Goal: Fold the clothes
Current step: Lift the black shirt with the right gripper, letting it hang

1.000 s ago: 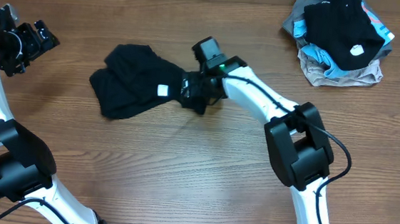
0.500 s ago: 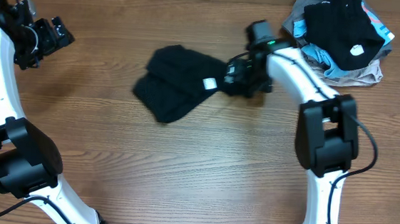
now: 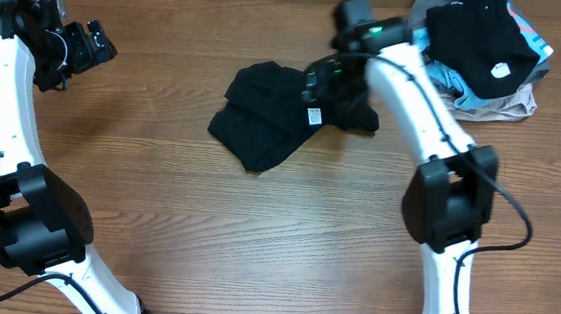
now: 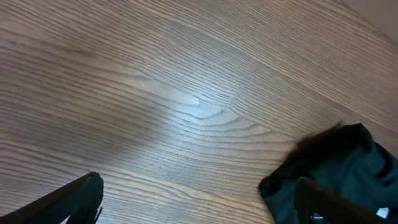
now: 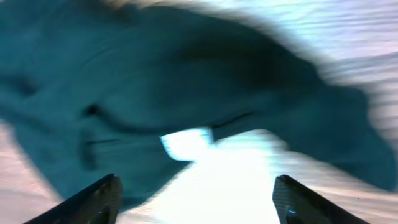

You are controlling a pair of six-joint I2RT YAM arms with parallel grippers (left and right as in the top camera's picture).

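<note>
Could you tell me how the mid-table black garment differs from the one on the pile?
The mid-table black garment lies bunched directly on the wooden table, the right gripper over it; the black garment on the pile rests on other garments, no gripper near. Both are black with a small white label.

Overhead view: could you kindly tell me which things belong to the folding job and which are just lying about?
Belongs to the job:
- black garment, mid-table, its white label showing

Just lying about:
- heap of clothes at the far right corner: black, grey, light-blue, beige
</note>
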